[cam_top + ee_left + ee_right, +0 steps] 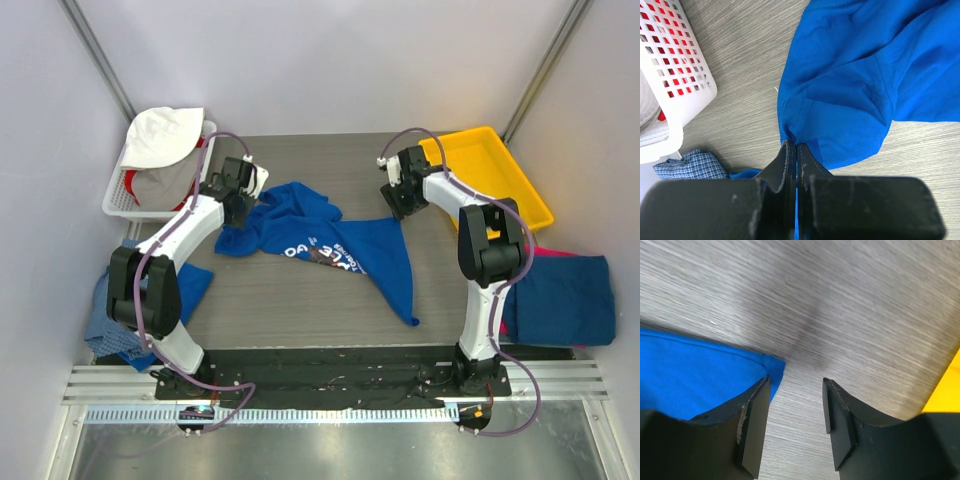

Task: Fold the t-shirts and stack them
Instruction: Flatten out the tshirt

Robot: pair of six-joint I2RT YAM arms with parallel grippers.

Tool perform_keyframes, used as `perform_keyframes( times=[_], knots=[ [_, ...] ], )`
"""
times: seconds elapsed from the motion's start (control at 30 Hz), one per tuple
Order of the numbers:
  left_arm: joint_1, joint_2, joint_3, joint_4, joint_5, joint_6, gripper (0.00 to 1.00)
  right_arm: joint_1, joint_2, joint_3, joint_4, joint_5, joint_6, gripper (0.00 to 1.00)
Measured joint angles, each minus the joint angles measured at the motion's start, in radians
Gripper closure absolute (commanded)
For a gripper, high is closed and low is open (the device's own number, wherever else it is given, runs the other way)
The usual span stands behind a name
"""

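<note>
On the grey wood-grain worktop (300, 310), at the near left corner and over the left edge, there is a heap of two cloths. One is a blue-and-white checked cloth (105, 320) and one is a plain blue cloth (195, 280). I cannot tell if they are shirts. At the right edge, toward the near right corner, one folded dark blue t-shirt (565, 300) lies on one magenta pink t-shirt (555, 252). Only a strip of the pink one shows, at the far side.

In the middle of the worktop lies one royal blue t-shirt with a white-and-brown print (330, 240). It is crumpled and partly spread, and one pointed part reaches toward the near edge. The left pincer (238, 210) is closed on the hem of this shirt at its left side. In the left wrist view the two fingers press together with blue fabric between them. The right pincer (398, 208) stands at the far right corner of the shirt with its jaws apart and grips nothing. The corner of the cloth lies just beside one finger.

At the far left corner stands one white plastic lattice basket (115, 195) with one white cap (165, 135) on top. At the far right corner stands one yellow plastic tray (500, 165).
</note>
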Motion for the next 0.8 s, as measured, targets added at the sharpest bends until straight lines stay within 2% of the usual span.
perform_keyframes(
  times=[0.4, 0.8],
  knots=[
    [0.000, 0.001, 0.002, 0.002, 0.000, 0.001, 1.00, -0.020, 0.016, 0.042, -0.033, -0.133, 0.029, 0.47],
    [0.000, 0.001, 0.002, 0.002, 0.000, 0.001, 1.00, -0.021, 0.062, 0.065, -0.051, -0.179, 0.032, 0.48]
  ],
)
